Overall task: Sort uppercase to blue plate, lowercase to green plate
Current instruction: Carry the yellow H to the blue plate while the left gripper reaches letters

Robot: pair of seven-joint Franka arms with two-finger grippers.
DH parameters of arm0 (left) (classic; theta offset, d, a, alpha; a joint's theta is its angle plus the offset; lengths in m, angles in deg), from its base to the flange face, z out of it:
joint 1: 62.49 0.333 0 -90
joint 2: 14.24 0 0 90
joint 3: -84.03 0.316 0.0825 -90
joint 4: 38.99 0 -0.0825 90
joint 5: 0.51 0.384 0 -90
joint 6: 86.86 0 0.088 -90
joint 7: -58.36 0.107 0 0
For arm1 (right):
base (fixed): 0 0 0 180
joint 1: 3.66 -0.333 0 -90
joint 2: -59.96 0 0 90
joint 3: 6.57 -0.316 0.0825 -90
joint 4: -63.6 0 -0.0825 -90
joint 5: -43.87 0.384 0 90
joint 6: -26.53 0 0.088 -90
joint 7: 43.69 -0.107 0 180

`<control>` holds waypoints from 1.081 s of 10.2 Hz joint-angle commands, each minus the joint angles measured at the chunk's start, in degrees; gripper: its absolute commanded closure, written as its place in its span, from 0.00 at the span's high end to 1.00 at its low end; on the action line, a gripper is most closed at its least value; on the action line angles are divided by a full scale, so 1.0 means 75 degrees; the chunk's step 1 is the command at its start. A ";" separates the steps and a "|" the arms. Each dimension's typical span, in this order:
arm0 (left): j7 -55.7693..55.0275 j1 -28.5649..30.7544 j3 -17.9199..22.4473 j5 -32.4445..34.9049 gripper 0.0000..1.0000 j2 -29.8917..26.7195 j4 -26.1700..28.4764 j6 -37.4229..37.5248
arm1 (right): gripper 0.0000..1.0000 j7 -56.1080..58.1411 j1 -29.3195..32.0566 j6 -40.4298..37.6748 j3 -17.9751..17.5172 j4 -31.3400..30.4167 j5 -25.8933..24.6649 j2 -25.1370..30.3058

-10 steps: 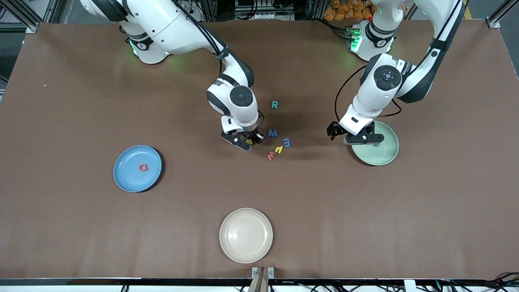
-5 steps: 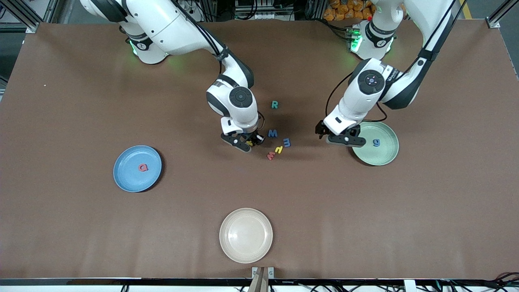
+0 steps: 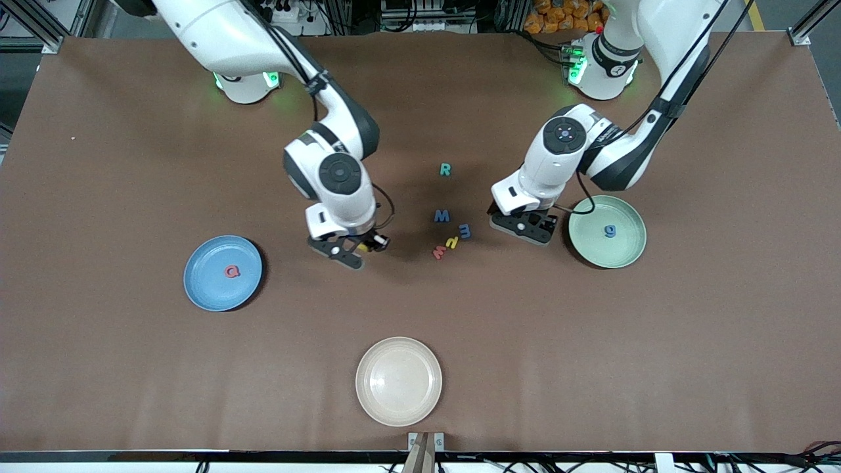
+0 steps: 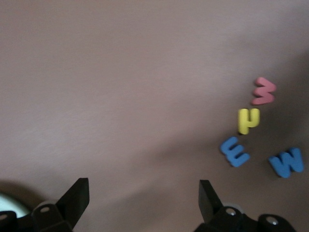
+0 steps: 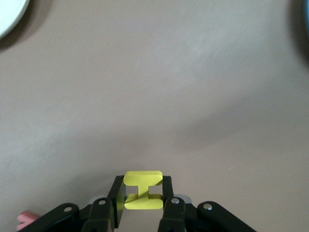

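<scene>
Your right gripper (image 3: 360, 247) is clamped on the yellow H (image 5: 143, 196), pinched across the ends of its legs between the two fingers (image 5: 170, 199), and hangs over bare table (image 3: 131, 164) between the blue plate (image 3: 200, 284) and the letter cluster. Your left gripper (image 3: 523, 227) hangs with its jaws wide apart and nothing between them, over the table between the cluster and the green plate (image 3: 624, 253).

In the cluster you see the blue M (image 3: 442, 216), the blue m (image 3: 464, 230), the yellow lowercase letter (image 3: 451, 242) and the red lowercase letter (image 3: 438, 251), close together but apart. The teal R (image 3: 445, 169) lies alone, farther from the front camera. The red Q (image 3: 231, 270) lies in the blue plate; the blue g (image 3: 610, 230) lies in the green plate. The cream plate (image 3: 378, 401) sits nearest the front camera.
</scene>
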 commanded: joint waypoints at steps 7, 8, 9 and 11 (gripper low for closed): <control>-0.0366 -0.1270 0.0387 0.0731 0.90 0.1716 -0.1593 0.0107 | 0.00 0.5677 0.2604 -0.1177 0.0575 -0.1260 0.0854 0.1456; -0.0563 -0.1456 0.0480 0.0755 0.90 0.1868 -0.1791 0.0107 | 0.00 0.5961 0.2652 -0.1166 0.0798 -0.1260 0.0831 0.1363; -0.0762 -0.1829 0.0759 0.0790 0.88 0.1893 -0.1886 0.0107 | 0.00 0.6370 0.2745 -0.1154 0.1033 -0.1260 0.0831 0.1281; -0.1266 -0.2650 0.1333 0.0779 0.88 0.2126 -0.2178 0.0107 | 0.00 0.6702 0.2898 -0.0991 0.1339 -0.1260 0.0819 0.0977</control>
